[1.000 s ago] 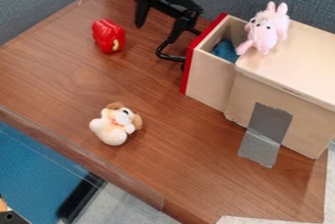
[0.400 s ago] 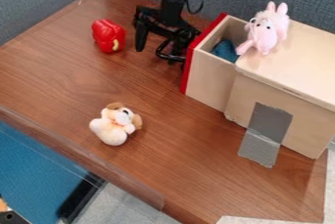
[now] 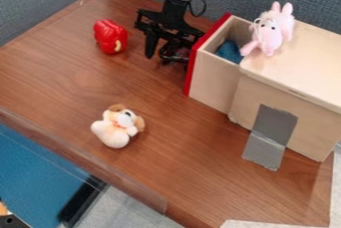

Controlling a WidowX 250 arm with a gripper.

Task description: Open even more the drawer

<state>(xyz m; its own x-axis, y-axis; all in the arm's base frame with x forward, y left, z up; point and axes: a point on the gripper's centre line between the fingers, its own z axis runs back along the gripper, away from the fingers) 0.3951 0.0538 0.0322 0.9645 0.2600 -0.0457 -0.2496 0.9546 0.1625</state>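
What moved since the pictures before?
The gripper came down beside the drawer's black handle. I can't tell whether it has taken hold of it. The drawer stayed just as far open, and the pink bunny, the puppy toy and the red toy stayed where they were.

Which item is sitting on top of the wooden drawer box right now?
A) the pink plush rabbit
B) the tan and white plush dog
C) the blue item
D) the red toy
A: the pink plush rabbit sits at the edge of the box top, next to the open drawer.
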